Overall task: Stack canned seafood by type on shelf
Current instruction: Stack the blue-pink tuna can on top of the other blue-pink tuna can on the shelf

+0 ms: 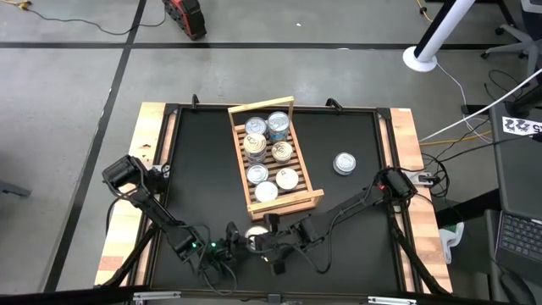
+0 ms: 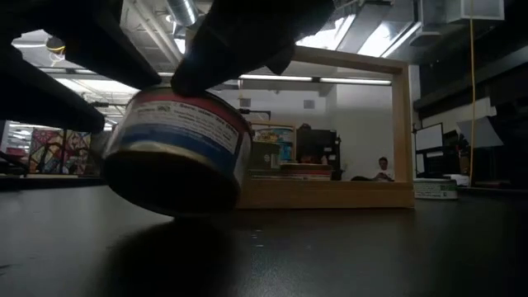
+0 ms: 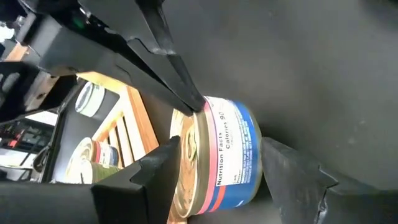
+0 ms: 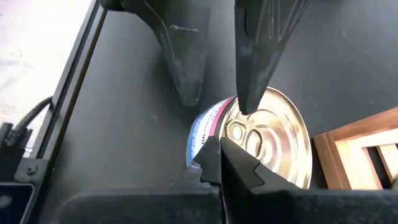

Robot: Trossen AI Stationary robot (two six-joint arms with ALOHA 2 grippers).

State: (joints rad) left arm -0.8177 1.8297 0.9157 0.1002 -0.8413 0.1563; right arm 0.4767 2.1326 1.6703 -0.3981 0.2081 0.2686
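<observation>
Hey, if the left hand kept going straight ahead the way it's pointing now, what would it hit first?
The blue-labelled can, tilted and directly ahead of the left hand. The wooden shelf seems to lie just beyond it, though depth is unclear.

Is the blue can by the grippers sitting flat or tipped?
Tipped. In the low view the can leans, one bottom edge lifted off the black table. The right gripper pinches its rim, fingers on either side.
</observation>
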